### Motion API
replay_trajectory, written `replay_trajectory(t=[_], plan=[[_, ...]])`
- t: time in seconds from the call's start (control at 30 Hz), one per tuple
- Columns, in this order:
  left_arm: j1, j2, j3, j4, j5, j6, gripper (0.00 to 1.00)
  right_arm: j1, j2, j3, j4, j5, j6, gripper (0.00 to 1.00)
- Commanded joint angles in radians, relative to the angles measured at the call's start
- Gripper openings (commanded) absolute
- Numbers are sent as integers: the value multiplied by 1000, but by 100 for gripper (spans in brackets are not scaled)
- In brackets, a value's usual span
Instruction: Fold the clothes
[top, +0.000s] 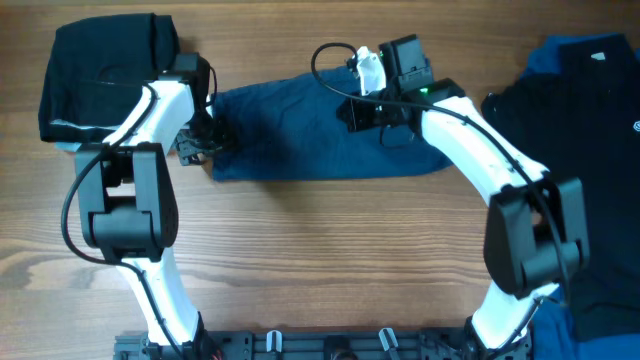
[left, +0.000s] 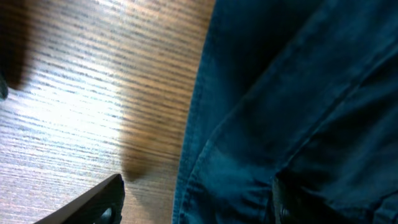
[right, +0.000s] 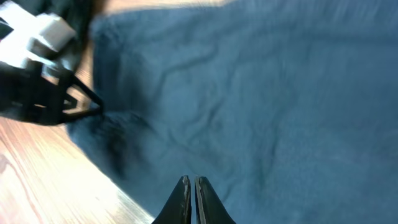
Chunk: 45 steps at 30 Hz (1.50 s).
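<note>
— Shorts (top: 300, 140) of navy cloth: where are they placed?
— They are laid flat across the middle of the wood-grain table (top: 320, 250) as a long, roughly rectangular band. A soft, faintly creased weave and a stitched hem are shown in the wrist views.
— How is the left gripper (top: 198, 148) set?
— It is positioned at the band's left end, with its jaws spread wide. One dark finger (left: 93, 202) is seen over bare wood, and the hemmed edge is seen just beside it. Whether cloth is touched cannot be told.
— And the right gripper (top: 355, 112)?
— It is held over the band's upper right part. Its two slim black fingers (right: 185, 199) are pressed together, tips meeting above the cloth, and no fabric is seen between them.
— What else is recorded?
— A black stack (top: 100, 70), squarish and neatly folded, is shown at the upper left of the overhead view. A loose black garment (top: 570, 140) and royal-blue fabric (top: 585, 50) are heaped at the right edge.
</note>
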Motion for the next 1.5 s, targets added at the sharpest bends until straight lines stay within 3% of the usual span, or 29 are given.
replay_trajectory(t=[0.0, 0.2, 0.43, 0.83, 1.07, 1.3, 1.47], plan=[[31, 16, -6, -7, 51, 25, 80, 8, 74, -10, 37, -85, 14, 4], [71, -44, -5, -6, 112, 23, 91, 26, 141, -10, 56, -87, 42, 5], [72, -70, -5, 25, 267, 56, 90, 37, 180, -10, 62, -82, 56, 5], [72, -68, -17, 77, 259, 55, 92, 38, 189, -10, 62, -71, 56, 5], [72, -68, -158, 213, 260, 40, 92, 38, 189, -10, 63, -71, 56, 6], [70, -68, -204, 241, 222, 4, 73, 38, 189, -10, 63, -71, 58, 6], [26, -68, -204, 249, 151, -18, 72, 38, 189, -10, 63, -71, 59, 6]])
